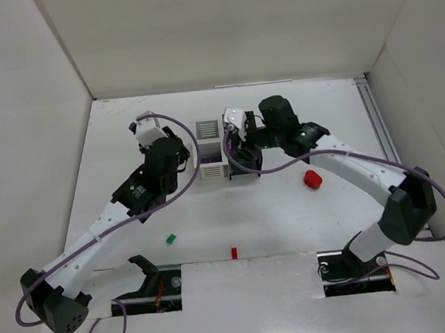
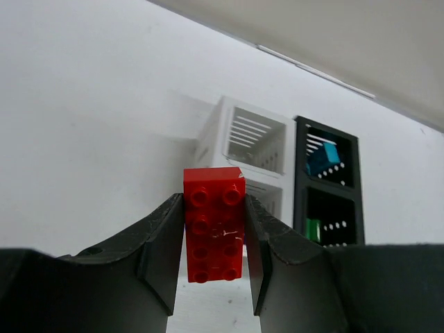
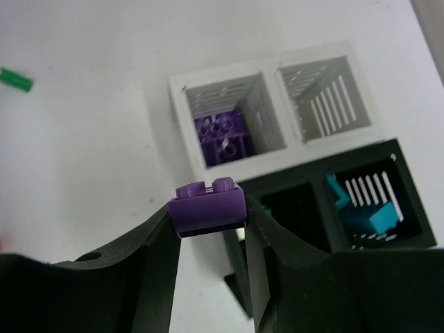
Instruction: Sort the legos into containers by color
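**Both arms loaded: red left, purple right**

Left gripper (image 2: 214,239) is clamped on a red brick (image 2: 214,201). It's a 2x4 with studs facing the camera and long sides against the pads, held short of the bins. Right gripper (image 3: 210,232) is closed on a purple brick (image 3: 208,208) with two studs showing. It's held above the seam between white bin (image 3: 291,148) and black bin (image 3: 347,164).

White bin has a second purple brick (image 3: 222,135) in one cell. Black bin has a cyan brick (image 3: 378,216) in one cell and a green brick (image 2: 312,227) in the other. Loose on the table: green piece (image 1: 170,238), small red piece (image 1: 234,252), bigger red piece (image 1: 312,179).

Handling, my read: light, rigid, glossy plastic with slick side walls. Pinch flat on opposite sides at mid-length, not on the studs. It won't break but may bounce, so release low inside the cell.
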Robot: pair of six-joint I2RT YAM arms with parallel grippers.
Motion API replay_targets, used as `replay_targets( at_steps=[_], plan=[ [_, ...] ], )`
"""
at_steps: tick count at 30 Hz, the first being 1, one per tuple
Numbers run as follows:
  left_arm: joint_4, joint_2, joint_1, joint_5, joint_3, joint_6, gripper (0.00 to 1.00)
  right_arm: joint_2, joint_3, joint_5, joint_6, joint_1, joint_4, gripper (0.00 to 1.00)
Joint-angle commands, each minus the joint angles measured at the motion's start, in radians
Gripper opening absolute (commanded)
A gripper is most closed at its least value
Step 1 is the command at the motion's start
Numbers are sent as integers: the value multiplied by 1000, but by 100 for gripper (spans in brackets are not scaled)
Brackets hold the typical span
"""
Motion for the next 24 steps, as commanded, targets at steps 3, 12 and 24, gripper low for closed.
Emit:
replay_targets(
  at_steps=[3, 12, 24],
  plan=[
    [-22, -71, 121, 71, 9, -53, 0, 180, 193, 139, -17, 62, 58, 17],
    [-35, -169, 141, 90, -39, -44, 0, 366, 336, 241, -37, 114, 40, 45],
    [-2, -151, 141, 148, -28, 25, 0, 138, 260, 279, -19, 125, 29, 98]
  ],
)
